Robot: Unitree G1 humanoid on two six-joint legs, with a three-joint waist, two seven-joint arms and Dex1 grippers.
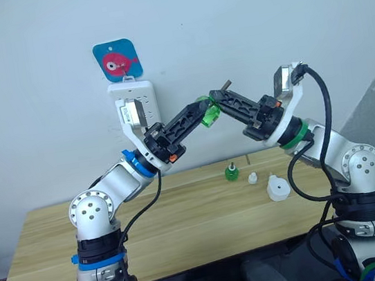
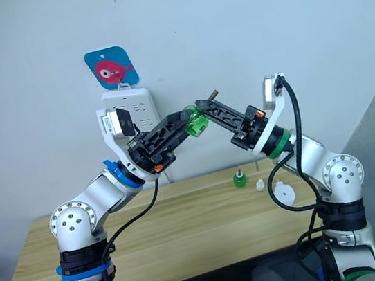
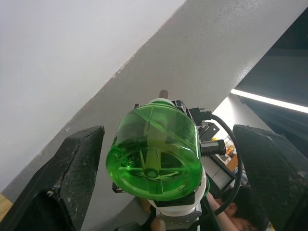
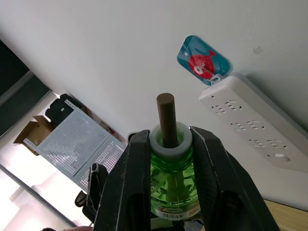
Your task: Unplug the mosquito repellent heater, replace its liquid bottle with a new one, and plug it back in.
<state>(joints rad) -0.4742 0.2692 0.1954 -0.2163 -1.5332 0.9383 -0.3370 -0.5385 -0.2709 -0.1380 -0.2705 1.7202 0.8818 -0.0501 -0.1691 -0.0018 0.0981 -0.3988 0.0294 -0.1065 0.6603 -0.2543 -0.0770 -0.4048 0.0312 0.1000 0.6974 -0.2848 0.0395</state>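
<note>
Mosquito repellent heater point(image 1: 277, 188) on table point(image 1: 179, 232), green bottle point(image 1: 209, 113) in right end effector point(image 1: 215, 97)

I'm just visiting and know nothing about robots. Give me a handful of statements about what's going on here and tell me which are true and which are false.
1. The green bottle is held up in the air between the two arms. True.
2. The right gripper is clamped on the bottle's white neck, with a brown wick sticking out. True.
3. The left gripper is squeezing the bottle tightly. False: its fingers stand apart on either side of the bottle's base.
4. The white heater is plugged into the power strip on the wall. False: it sits on the wooden table.
5. A second green bottle stands on the table near the heater. True.
6. The picture above the power strip shows a yellow star. False: it shows a red fish on blue.
</note>
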